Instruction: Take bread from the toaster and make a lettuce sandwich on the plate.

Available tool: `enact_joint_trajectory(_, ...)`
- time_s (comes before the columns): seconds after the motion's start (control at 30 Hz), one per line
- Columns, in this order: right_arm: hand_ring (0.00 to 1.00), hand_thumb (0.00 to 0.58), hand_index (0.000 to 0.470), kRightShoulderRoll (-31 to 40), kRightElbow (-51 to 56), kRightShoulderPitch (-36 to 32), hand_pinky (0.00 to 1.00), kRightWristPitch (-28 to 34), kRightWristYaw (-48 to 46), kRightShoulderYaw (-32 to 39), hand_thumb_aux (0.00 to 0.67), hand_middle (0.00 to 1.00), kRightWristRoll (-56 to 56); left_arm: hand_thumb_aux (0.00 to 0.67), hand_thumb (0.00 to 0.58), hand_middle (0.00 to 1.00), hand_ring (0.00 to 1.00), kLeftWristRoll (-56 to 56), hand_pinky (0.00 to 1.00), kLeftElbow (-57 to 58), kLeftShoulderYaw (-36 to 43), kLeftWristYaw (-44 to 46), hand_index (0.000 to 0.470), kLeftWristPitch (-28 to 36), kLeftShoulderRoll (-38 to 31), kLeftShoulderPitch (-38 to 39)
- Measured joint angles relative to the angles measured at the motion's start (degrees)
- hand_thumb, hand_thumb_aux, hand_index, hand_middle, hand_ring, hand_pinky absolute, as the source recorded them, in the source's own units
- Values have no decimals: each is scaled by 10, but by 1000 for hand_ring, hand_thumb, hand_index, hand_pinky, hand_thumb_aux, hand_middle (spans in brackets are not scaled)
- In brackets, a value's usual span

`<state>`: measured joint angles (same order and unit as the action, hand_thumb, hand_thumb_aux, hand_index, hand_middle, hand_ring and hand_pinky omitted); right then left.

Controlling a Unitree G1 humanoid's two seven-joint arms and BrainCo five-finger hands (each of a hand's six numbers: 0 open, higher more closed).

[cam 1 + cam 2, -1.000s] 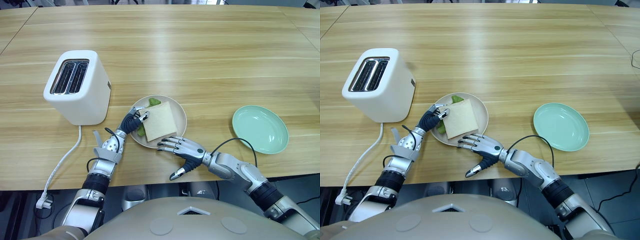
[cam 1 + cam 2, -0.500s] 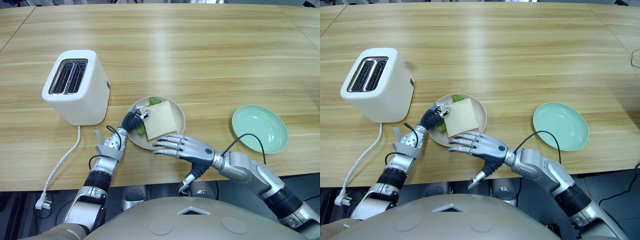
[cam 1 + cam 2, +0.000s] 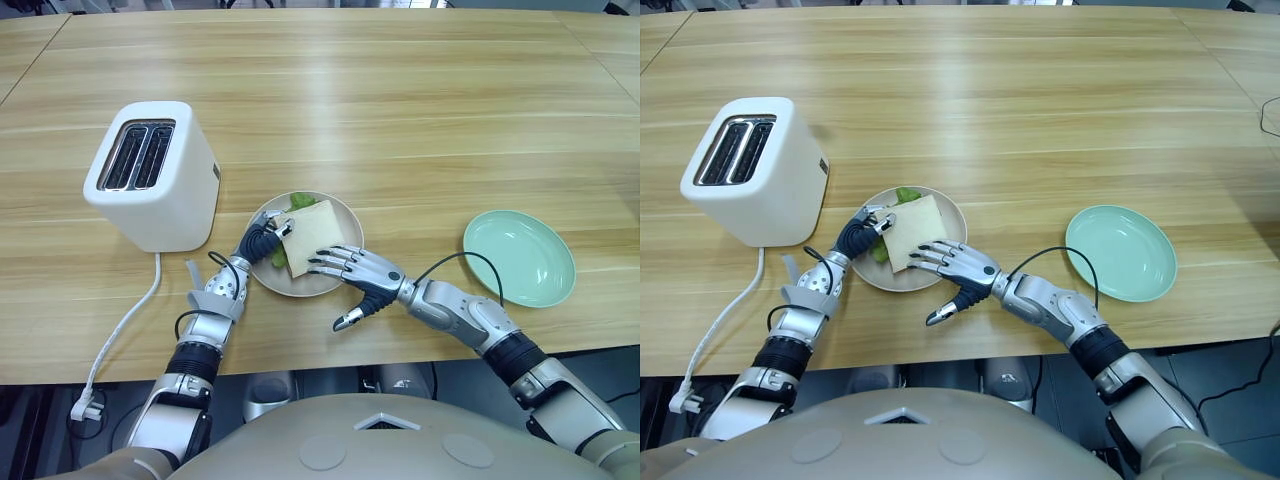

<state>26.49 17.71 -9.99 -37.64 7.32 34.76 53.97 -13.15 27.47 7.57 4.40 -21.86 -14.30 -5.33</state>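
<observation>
Silver right hand [image 3: 362, 280] palm-down on bread [image 3: 310, 232]

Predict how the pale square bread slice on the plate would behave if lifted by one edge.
Thin and flat, the pale square bread slice probably weighs little and may sag. It lies on green lettuce leaves, so a push could slide it across the round beige plate.
</observation>
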Motion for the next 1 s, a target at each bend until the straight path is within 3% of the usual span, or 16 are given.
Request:
enact_joint_trajectory(0.1,0,0,0,-1,3,0,0,0,5,3,0,0,0,670,580,1000,1000,0,1000,-1,0,1,460,2,-2,0)
enact_joint_trajectory(0.13,0,0,0,-2,4,0,0,0,5,4,0,0,0,244,346,957,957,0,957,-2,0,1,168,3,-2,1)
enact_joint_trajectory(0.17,0,0,0,-2,6,-2,0,0,6,6,0,0,0,244,346,957,957,-1,957,-7,1,1,168,5,-4,5)
enact_joint_trajectory(0.2,0,0,0,-3,8,-4,0,0,7,8,0,0,0,0,0,125,125,-14,125,-16,2,-3,0,7,-10,10)
enact_joint_trajectory(0.23,0,0,0,-6,12,-5,0,-1,8,8,0,0,-1,0,0,0,0,-46,0,-38,5,-23,0,10,-23,20)
enact_joint_trajectory(0.37,0,0,0,-14,18,-11,0,1,15,13,0,0,0,0,0,0,0,-219,0,-163,-1,-153,0,30,-75,35)
enact_joint_trajectory(0.5,0,0,0,-18,26,-16,0,10,23,24,0,0,3,0,0,0,0,-332,0,-339,-85,-293,0,51,-111,28)
enact_joint_trajectory(0.7,0,0,0,-26,24,-14,0,23,62,25,0,0,12,0,0,0,0,-336,0,-390,-128,-349,0,24,-124,69)
enact_joint_trajectory(0.73,0,108,45,-28,20,-6,0,22,73,18,66,0,7,573,568,286,286,-302,286,-385,-113,-329,393,-2,-126,76)
enact_joint_trajectory(0.77,43,454,245,-32,4,12,43,17,88,2,357,43,-12,670,580,541,541,-245,541,-370,-82,-289,460,-43,-130,91)
enact_joint_trajectory(0.8,169,505,294,-33,-14,20,169,9,97,-8,428,169,-28,670,580,788,788,-219,788,-358,-60,-263,460,-66,-134,105)
enact_joint_trajectory(0.83,604,578,437,-33,-46,34,604,0,99,-25,636,604,-58,670,580,1000,1000,-189,1000,-335,-24,-221,460,-96,-144,119)
enact_joint_trajectory(0.87,875,580,460,-30,-76,47,875,-7,97,-41,670,875,-86,670,580,1000,1000,-172,1000,-319,2,-190,460,-118,-156,135)
enact_joint_trajectory(0.9,1000,580,460,-22,-98,58,1000,-14,93,-53,670,1000,-109,670,580,1000,1000,-160,1000,-309,20,-166,460,-134,-168,148)
enact_joint_trajectory(1.0,1000,580,460,51,-158,119,1000,-28,29,-96,670,1000,-208,670,580,1000,1000,-103,1000,-296,55,-76,460,-181,-220,199)
